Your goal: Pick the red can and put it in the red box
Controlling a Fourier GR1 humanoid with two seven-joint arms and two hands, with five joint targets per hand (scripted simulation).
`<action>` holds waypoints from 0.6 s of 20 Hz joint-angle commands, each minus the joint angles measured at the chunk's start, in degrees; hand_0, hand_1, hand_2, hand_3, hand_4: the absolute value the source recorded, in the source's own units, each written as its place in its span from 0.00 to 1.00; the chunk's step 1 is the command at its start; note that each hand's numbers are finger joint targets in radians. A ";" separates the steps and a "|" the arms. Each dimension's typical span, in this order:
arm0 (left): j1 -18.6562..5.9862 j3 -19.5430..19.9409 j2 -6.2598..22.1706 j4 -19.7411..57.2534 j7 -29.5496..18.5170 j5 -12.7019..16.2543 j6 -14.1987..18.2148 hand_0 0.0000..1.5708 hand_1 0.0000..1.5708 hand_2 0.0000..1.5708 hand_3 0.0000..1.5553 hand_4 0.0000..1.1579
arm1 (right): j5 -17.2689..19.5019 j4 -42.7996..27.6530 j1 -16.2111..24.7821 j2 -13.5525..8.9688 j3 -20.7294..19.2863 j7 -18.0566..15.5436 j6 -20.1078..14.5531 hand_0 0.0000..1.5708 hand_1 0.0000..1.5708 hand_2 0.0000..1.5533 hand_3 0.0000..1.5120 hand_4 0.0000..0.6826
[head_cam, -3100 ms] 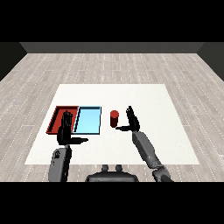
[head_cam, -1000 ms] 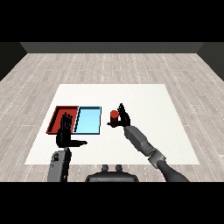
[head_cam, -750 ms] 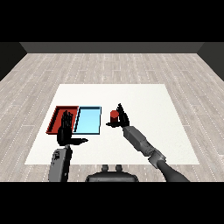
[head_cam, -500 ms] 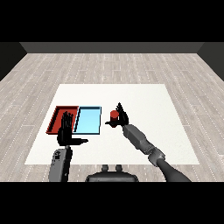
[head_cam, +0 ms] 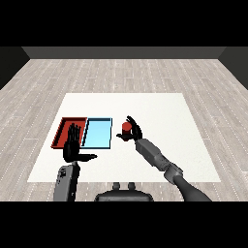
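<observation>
I see right hand (head_cam: 133, 131) curled round red can (head_cam: 126, 128), seemingly grasping mid-body. Can likely light, rigid, smooth; side grip suits. Left hand (head_cam: 73, 149) relaxed, fingers straight, over red tray (head_cam: 62, 131).

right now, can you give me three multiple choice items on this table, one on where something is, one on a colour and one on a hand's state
1. Where is the red can?
A. inside the red tray
B. to the right of the light blue tray, off both trays
C. on the floor

2. What colour is the tray nearest the can?
A. light blue
B. red
C. green

3. What is the right hand doing?
A. lying flat on the table
B. resting in a tray
C. curling round the red can

Answers:
1. B, the can sits just beyond the right edge of the light blue tray.
2. A, the light blue tray lies between the can and the red tray.
3. C, its fingers and thumb wrap the can, while the left hand is open with straight fingers.
</observation>
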 commanded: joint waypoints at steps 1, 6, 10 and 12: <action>2.15 -0.77 -0.53 0.00 -2.09 -1.34 0.19 0.00 0.00 0.00 0.00 0.00 | -0.49 3.31 -1.92 0.01 1.27 -0.79 -1.80 0.97 0.97 0.97 0.97 0.72; 1.29 0.80 0.37 -2.96 1.80 1.74 -0.24 0.00 0.00 0.00 0.00 0.00 | -1.87 0.14 -1.54 0.01 7.11 2.38 -9.75 0.98 0.98 0.95 0.94 0.84; -1.61 -0.11 -1.06 4.22 -2.38 -0.75 0.55 0.00 0.00 0.00 0.00 0.00 | -1.40 0.28 -2.30 0.00 8.79 5.10 -10.72 0.97 0.97 0.95 0.94 0.81; 3.46 -0.64 -0.64 0.92 -3.67 -0.33 -1.11 0.00 0.00 0.00 0.00 0.00 | -2.50 3.54 -4.49 0.00 8.21 3.95 -8.30 0.97 0.97 0.95 0.94 0.81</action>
